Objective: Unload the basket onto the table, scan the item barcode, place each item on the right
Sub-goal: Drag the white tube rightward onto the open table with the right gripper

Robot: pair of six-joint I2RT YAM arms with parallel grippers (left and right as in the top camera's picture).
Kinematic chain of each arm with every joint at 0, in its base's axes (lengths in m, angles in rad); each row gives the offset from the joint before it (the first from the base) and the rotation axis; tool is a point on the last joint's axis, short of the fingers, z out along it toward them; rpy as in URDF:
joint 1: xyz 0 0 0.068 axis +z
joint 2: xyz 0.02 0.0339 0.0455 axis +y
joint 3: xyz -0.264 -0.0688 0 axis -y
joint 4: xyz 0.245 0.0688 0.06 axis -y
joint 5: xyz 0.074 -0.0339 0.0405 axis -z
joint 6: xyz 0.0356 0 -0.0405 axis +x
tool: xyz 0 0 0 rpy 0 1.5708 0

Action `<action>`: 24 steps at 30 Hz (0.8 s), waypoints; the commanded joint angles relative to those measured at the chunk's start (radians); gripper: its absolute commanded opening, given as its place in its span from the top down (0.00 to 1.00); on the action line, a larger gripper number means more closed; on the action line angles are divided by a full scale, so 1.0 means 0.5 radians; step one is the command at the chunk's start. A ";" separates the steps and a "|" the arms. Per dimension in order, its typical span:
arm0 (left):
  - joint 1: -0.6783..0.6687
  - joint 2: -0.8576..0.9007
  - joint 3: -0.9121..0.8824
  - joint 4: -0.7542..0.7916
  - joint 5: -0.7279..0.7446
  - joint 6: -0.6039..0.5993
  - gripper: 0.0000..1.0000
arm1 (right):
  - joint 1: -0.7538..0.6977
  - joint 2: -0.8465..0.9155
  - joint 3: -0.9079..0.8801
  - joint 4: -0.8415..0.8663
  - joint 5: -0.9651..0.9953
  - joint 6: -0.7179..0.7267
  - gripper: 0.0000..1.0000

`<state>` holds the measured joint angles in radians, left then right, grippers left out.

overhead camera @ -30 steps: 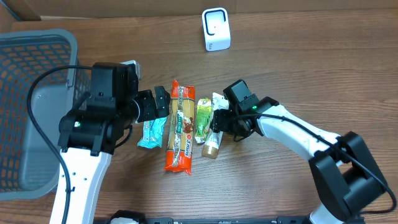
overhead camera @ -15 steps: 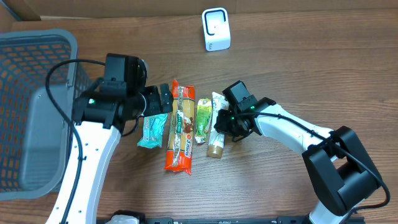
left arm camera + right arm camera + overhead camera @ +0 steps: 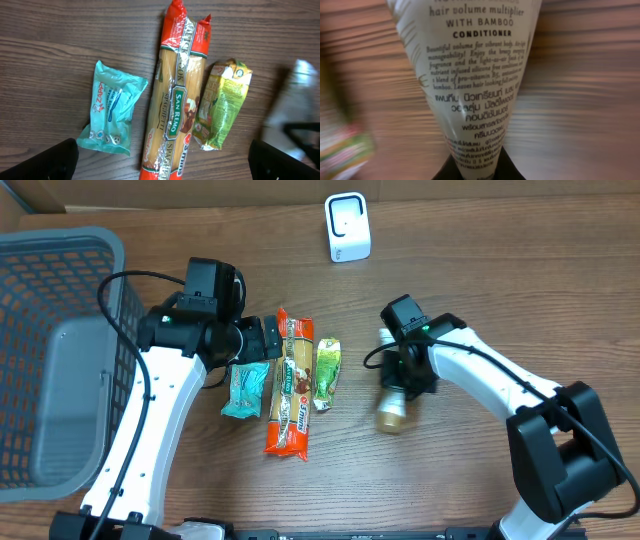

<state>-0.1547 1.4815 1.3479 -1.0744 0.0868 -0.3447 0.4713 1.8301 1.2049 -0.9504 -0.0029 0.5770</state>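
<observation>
We see the conditioner tube [image 3: 475, 75] in the right gripper [image 3: 403, 370], which is closed on it. In the right wrist view the middle of the tube sits between the two dark fingers [image 3: 512, 174], and the printed side with the word "conditioner" faces the camera. From overhead, the tube hangs out under the gripper with its tan cap [image 3: 392, 418] pointing to the near edge of the table [image 3: 520, 290]. The cap looks blurred, and we cannot tell if it touches the wood.

The tube is at the right of a row of packets and is apart from them. The nearest one is a small green packet [image 3: 326, 373]. After it comes a long red spaghetti pack [image 3: 291, 385], touching the green packet, and then a teal wipes packet [image 3: 246, 390].

The white scanner [image 3: 347, 227] stands near the far edge, well apart from the tube.

The left gripper [image 3: 262, 342] is wide open and holds nothing; it is above the far end of the row. A grey basket [image 3: 60, 350] is at the left side of the table.
</observation>
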 commanded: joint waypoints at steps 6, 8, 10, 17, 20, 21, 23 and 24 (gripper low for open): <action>0.015 0.070 0.010 0.002 0.021 0.016 0.00 | 0.106 -0.042 0.034 -0.143 0.891 0.224 0.96; 0.015 0.070 0.010 0.002 0.021 0.016 0.00 | 0.144 -0.011 0.034 -0.113 0.819 0.224 0.94; 0.015 0.070 0.010 0.002 0.021 0.016 0.00 | 0.177 0.005 0.034 -0.080 0.716 0.222 0.68; 0.015 0.070 0.010 0.002 0.021 0.016 0.00 | 0.162 -0.011 0.101 -0.068 0.429 0.137 0.24; 0.015 0.070 0.010 0.002 0.021 0.017 0.01 | 0.026 -0.071 0.176 -0.143 0.301 0.031 0.23; 0.015 0.070 0.010 0.002 0.021 0.016 0.00 | -0.024 -0.095 0.191 -0.155 0.244 -0.014 0.23; 0.015 0.070 0.010 0.003 0.021 0.016 0.00 | -0.175 -0.176 0.200 -0.146 0.010 -0.175 0.20; 0.015 0.070 0.010 0.002 0.021 0.016 0.00 | -0.291 -0.227 0.200 -0.146 -0.197 -0.322 0.19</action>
<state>-0.1547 1.5097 1.3479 -1.0740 0.0868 -0.3447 0.4408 1.8118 1.2739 -1.0222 0.1200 0.5777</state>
